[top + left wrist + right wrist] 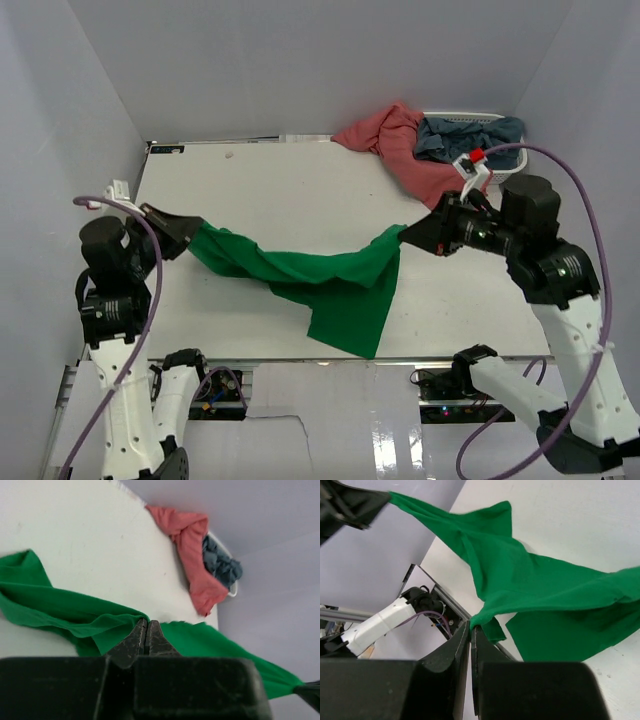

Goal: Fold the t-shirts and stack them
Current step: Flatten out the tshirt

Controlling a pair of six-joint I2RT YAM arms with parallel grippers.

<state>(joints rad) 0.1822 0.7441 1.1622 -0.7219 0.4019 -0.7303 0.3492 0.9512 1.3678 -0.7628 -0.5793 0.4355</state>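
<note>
The left gripper (pixel 188 232) and the right gripper (pixel 408 236) are each clamped tight on one end of the green shirt (pixel 335 285). The shirt spans between the fingers, its middle sagging to the table (pixel 280 190). Risk: each pinch holds little cloth, so added tension could pull an end free.

Green t-shirt (pixel 340 290) — soft, matt cloth, creased; table (pixel 300 190) — smooth, matt white surface

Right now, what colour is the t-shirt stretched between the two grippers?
The t-shirt is plain bright green, with no print visible. It shows best in the top external view.
</note>
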